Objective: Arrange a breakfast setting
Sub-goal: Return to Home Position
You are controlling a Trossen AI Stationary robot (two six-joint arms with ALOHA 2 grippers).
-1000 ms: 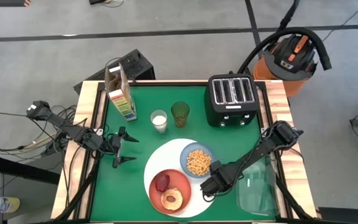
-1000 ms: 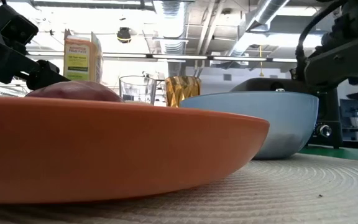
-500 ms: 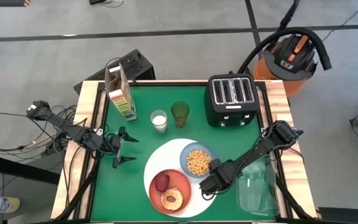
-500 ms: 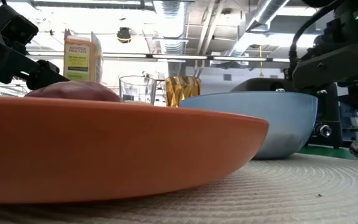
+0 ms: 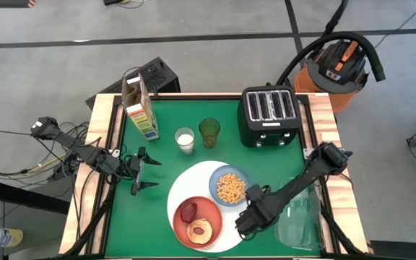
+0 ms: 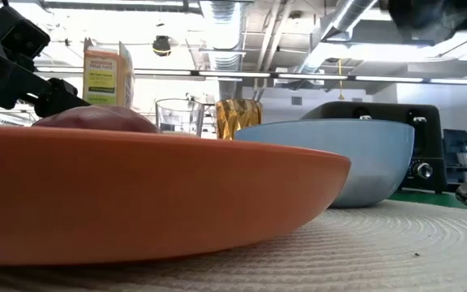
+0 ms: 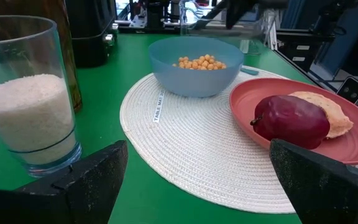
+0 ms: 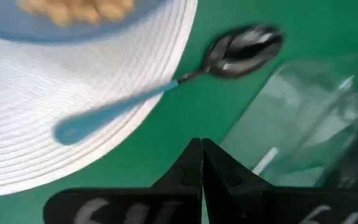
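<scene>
A large round white woven mat (image 5: 193,177) lies on the green table. On it sit an orange-red plate (image 5: 206,214) with a dark red fruit and a piece of bread, and a light-blue bowl (image 5: 230,188) of cereal balls. The blue-handled spoon (image 8: 166,93) lies with its handle on the mat's right edge and its metal bowl on the green table. My right gripper (image 8: 201,148) is shut and empty just short of the spoon; it also shows in the high view (image 5: 245,220). My left gripper (image 5: 141,173) hovers open and empty left of the mat.
A clear plastic container (image 5: 298,217) lies right of the spoon, close to my right arm. A black toaster (image 5: 269,115) stands at the back right. A cereal carton (image 5: 139,105), a glass of white grains (image 5: 185,139) and an amber glass (image 5: 209,132) stand at the back.
My right gripper has gone up out of the low view. The spoon stays lying at the mat's right edge.
</scene>
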